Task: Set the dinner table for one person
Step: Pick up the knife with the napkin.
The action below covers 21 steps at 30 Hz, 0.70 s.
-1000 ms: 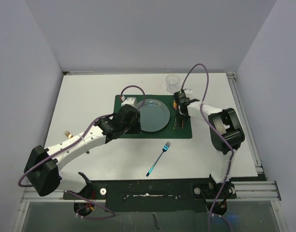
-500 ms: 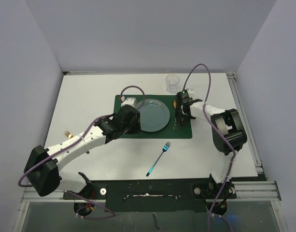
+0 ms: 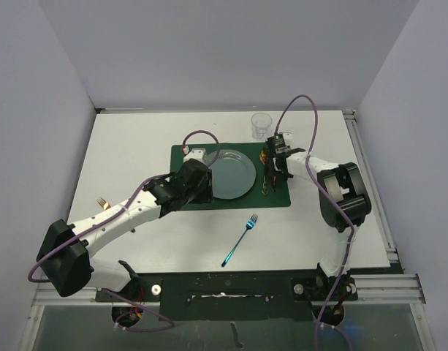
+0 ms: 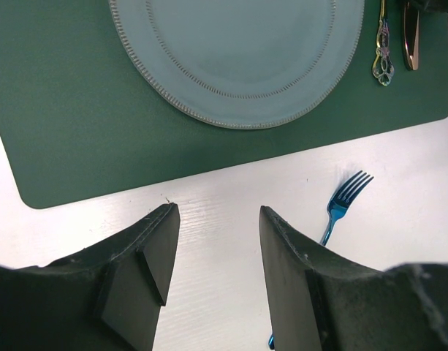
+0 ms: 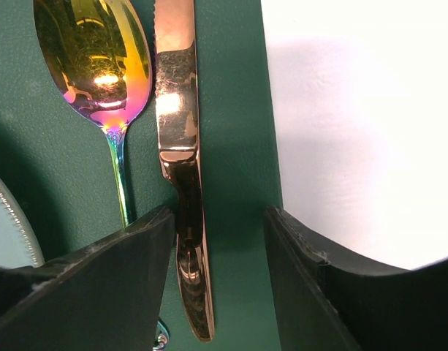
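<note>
Though flat, dinner table (image 3: 128,146) long left-to-right.

The knife (image 5: 181,146) lies below the gap between the right fingers (image 5: 99,285), with the spoon (image 5: 92,51) just left of it, both on the placemat (image 5: 231,110). Ahead of the left fingers (image 4: 136,270) the plate (image 4: 238,51) sits on the placemat. The fork (image 4: 344,197) lies on the surface (image 4: 209,219), nearer the robot's base and right of them.

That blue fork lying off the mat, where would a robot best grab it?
The blue fork lies flat and diagonal on the dinner table, bare surface either side. Grip its slim handle near the middle, coming straight down from above, fingers across it.
</note>
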Available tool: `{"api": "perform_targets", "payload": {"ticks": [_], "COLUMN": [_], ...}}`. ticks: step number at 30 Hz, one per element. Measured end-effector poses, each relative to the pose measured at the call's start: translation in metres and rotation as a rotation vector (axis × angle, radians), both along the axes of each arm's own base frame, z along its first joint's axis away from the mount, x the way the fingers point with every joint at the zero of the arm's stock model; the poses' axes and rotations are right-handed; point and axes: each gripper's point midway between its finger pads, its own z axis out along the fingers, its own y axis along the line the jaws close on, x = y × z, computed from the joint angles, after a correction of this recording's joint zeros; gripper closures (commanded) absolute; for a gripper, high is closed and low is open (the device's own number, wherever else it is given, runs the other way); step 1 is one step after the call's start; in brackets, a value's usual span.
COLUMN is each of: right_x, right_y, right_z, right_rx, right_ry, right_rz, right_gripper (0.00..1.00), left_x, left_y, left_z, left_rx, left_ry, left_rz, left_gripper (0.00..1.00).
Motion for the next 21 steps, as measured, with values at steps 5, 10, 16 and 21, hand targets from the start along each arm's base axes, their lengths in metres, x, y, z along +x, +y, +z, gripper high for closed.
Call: {"api": "perform_targets", "payload": {"ticks": [5, 10, 16, 21], "right_x": [0.008, 0.012, 0.016, 0.025], "right_y": [0.009, 0.014, 0.017, 0.025], "right_z": [-0.001, -0.001, 0.0, 0.0], "right_rx": [0.031, 0.04, 0.039, 0.04], "right_ry": [-0.012, -0.017, -0.017, -0.013], "right_rz": [0.015, 0.026, 0.03, 0.044], "right_gripper": [0.61, 0.6, 0.61, 0.78], "left_x": [0.0, 0.0, 0.0, 0.0], "left_y": [0.0, 0.0, 0.0, 0.0], "left_z": [0.0, -0.001, -0.002, -0.002], "left_rx": [0.001, 0.003, 0.004, 0.004], "left_ry": [0.001, 0.003, 0.003, 0.004], "left_rz": [0.0, 0.0, -0.001, -0.001], "left_gripper": [0.54, 0.54, 0.54, 0.54]}}
